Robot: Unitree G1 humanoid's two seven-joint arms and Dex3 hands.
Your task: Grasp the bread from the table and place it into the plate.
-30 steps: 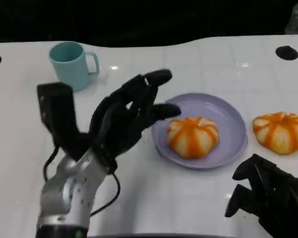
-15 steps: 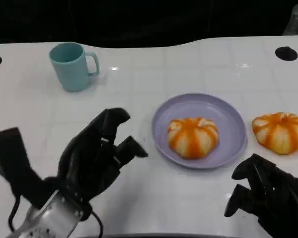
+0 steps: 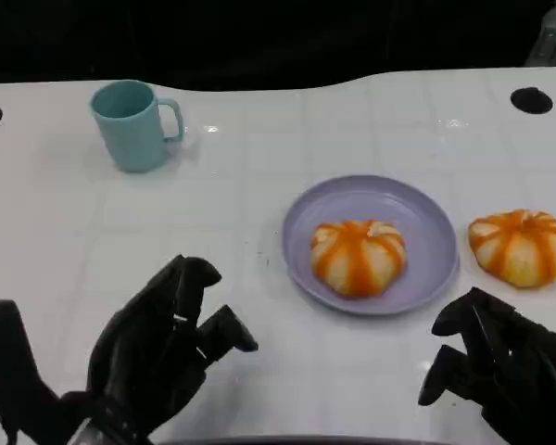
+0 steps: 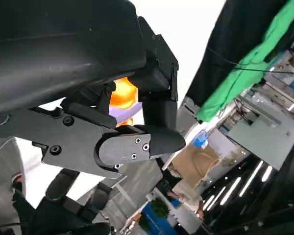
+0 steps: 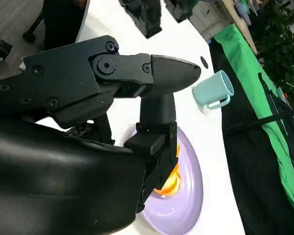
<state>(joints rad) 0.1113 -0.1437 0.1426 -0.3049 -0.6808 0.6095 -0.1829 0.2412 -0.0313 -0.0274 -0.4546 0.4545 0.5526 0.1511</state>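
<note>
Both the left hand (image 3: 162, 357) and the right hand (image 3: 500, 366) are black all over, with thick fingers (image 5: 142, 68) made of blocky parts joined by small round screws.

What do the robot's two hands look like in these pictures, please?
Both hands are matte black, with a few jointed fingers. The left hand has chunky, blocky fingers with rounded tips; its wrist view shows flat black plates fastened with small screws and a smooth rounded shell. The right hand looks the same, and its wrist view shows the same screwed plates, a round pivot and a glossy black shell.
</note>
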